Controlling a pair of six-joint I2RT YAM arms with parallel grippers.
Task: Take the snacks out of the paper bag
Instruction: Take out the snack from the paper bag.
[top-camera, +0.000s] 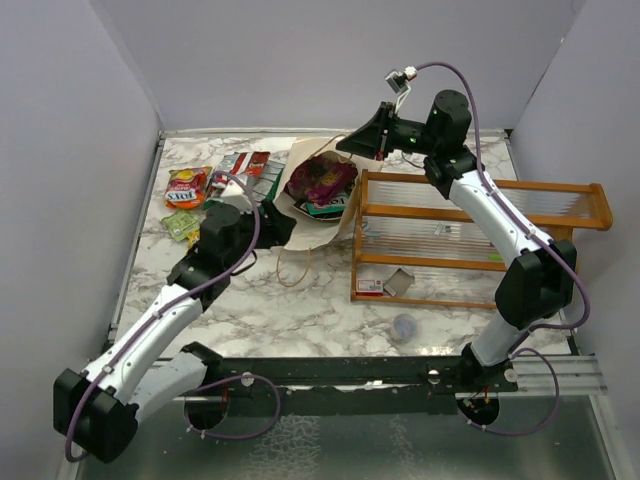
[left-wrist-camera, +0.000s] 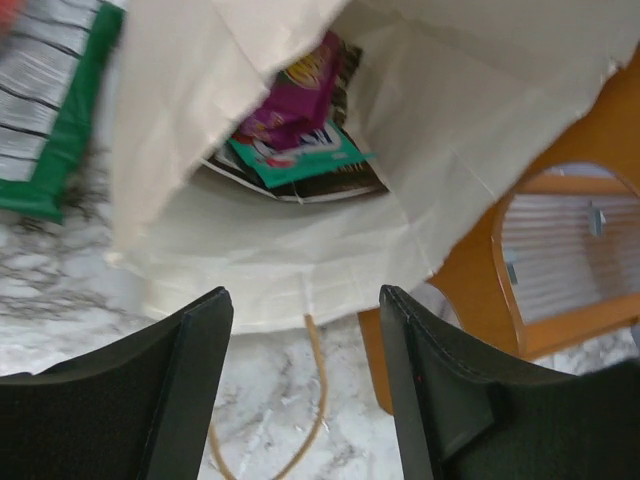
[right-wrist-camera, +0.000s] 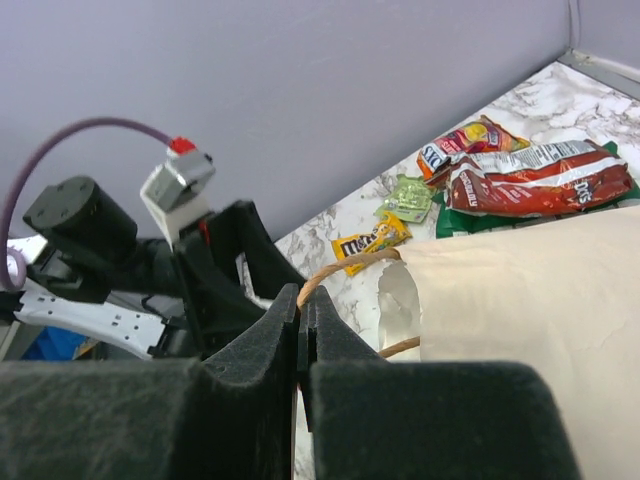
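The paper bag (top-camera: 312, 228) lies on its side with its mouth open toward the front. Inside it are a purple-magenta packet (left-wrist-camera: 290, 105), a teal one (left-wrist-camera: 300, 155) and a dark brown one (left-wrist-camera: 335, 188). My right gripper (right-wrist-camera: 303, 310) is shut on the bag's upper string handle (right-wrist-camera: 345, 268) and holds the mouth up; it also shows in the top view (top-camera: 352, 143). My left gripper (left-wrist-camera: 305, 340) is open and empty just in front of the bag's lower lip (left-wrist-camera: 290, 285), over the other string handle (left-wrist-camera: 322, 400). Several snacks (top-camera: 187, 187) lie on the table to the bag's left.
The orange wooden rack (top-camera: 470, 235) stands right of the bag, touching it. A red-and-white card (top-camera: 370, 286) and grey box (top-camera: 398, 283) lie at its front, with a grey cap (top-camera: 405, 326) nearer me. Red and green packets (right-wrist-camera: 530, 180) lie left of the bag.
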